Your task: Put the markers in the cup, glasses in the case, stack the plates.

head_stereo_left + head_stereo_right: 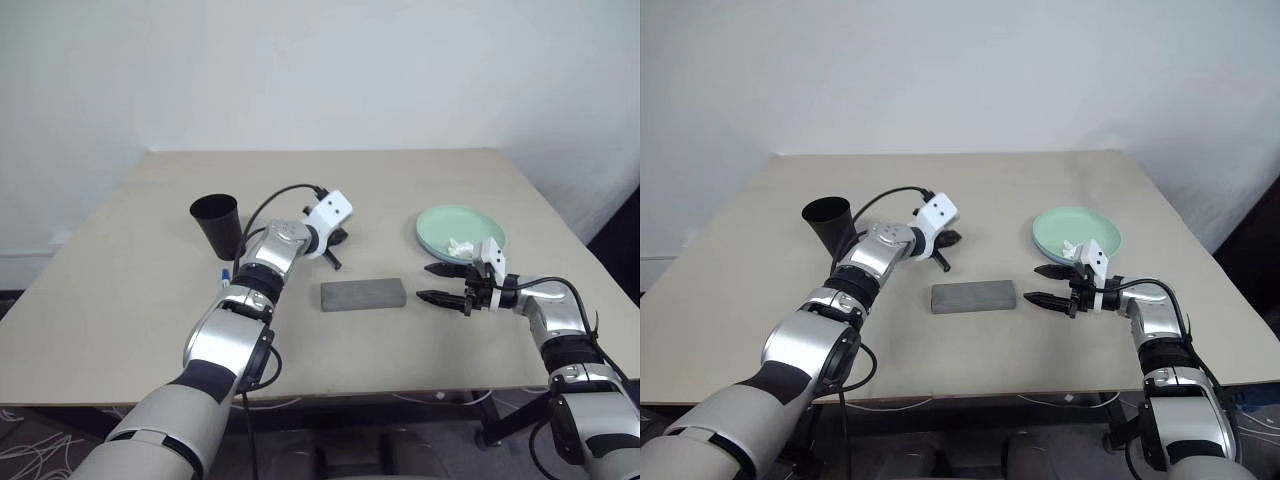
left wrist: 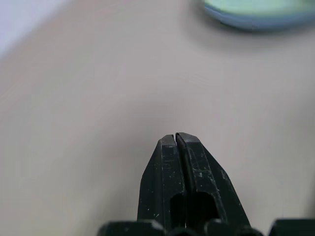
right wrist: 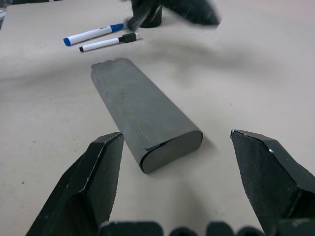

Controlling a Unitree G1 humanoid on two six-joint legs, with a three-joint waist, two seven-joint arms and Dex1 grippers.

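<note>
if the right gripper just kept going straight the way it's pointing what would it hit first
Most likely the case. The right gripper, jaws open, points straight at its near end, with only bare table between them.

case (image 1: pixel 363 294) lies between cup (image 1: pixel 217 224) and plates (image 1: pixel 445 224).

the table (image 1: pixel 150 290) had a smooth, matt beige top. the case (image 3: pixel 142 115) looked matt grey and faintly grainy. the cup (image 1: pixel 218 224) was matt black plastic. the plates (image 1: pixel 450 225) seemed smooth and lightly glossy. the right gripper (image 3: pixel 197 182) had dull black plastic fingers.
</note>
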